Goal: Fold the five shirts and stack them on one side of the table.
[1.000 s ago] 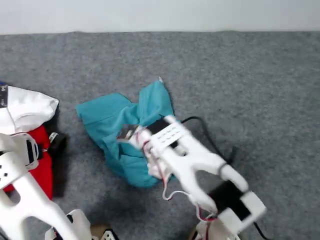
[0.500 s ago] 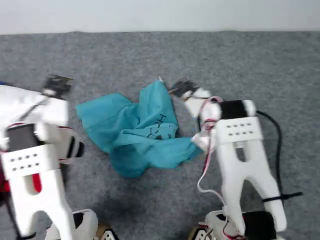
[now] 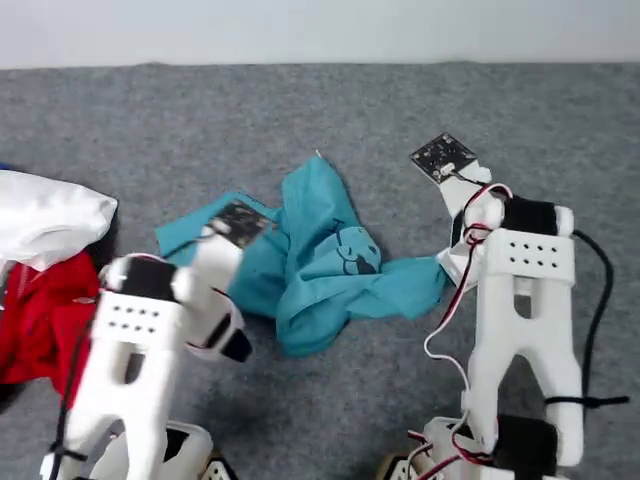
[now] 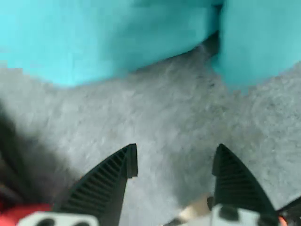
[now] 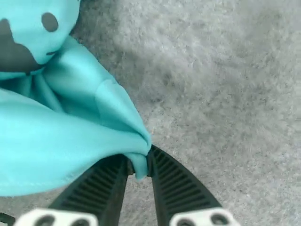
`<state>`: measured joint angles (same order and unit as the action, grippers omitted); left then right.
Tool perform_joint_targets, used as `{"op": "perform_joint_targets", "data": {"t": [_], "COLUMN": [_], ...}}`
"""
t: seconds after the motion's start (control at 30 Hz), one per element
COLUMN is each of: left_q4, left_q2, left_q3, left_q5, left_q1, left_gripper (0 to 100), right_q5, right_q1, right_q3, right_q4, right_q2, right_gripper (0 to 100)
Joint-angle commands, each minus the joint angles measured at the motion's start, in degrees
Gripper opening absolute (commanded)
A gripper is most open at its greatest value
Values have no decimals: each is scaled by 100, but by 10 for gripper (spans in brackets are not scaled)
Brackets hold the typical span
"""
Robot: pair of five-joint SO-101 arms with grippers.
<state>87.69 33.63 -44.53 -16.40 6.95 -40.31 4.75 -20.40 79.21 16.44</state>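
Shirt [image 3: 322, 272] edge rightward (in right claw [image 5: 139, 162])

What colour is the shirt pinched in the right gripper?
The shirt is teal with a dark print; right wrist view.

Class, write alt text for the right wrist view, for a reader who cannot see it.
The right gripper pinches a corner of the teal shirt. The rest of the shirt lies crumpled on the grey felt table.
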Motion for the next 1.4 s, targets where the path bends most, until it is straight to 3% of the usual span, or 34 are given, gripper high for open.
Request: {"op": "perform_joint_targets", "data": {"t": [0.0,0.53,0.63,0.77,0.87,1.03,1.37], "left_q4": [-580,-1741,-1688,-1459,-976,-167,888], "left_q2": [97,-1336,-1380,-1371,-1371,-1371,-1424], "left_q3": [-171,22,356,980,1684,2941,5613], "left_q5": [132,835,835,826,818,712,-712], "left_q1": [431,1354,1301,1046,695,202,97], "left_gripper": [261,289,228,61,9,6,37], "right_q5": [-18,-18,-26,-26,-26,-26,-53], "right_q1": [48,48,75,84,84,84,470], "right_q3": [290,290,316,325,325,325,308], "right_q4": [-101,-48,-48,-57,-101,-259,-1279], "right_q2": [-13,-13,40,338,725,1358,2325], "right_gripper": [9,9,9,9,9,9,9]}}
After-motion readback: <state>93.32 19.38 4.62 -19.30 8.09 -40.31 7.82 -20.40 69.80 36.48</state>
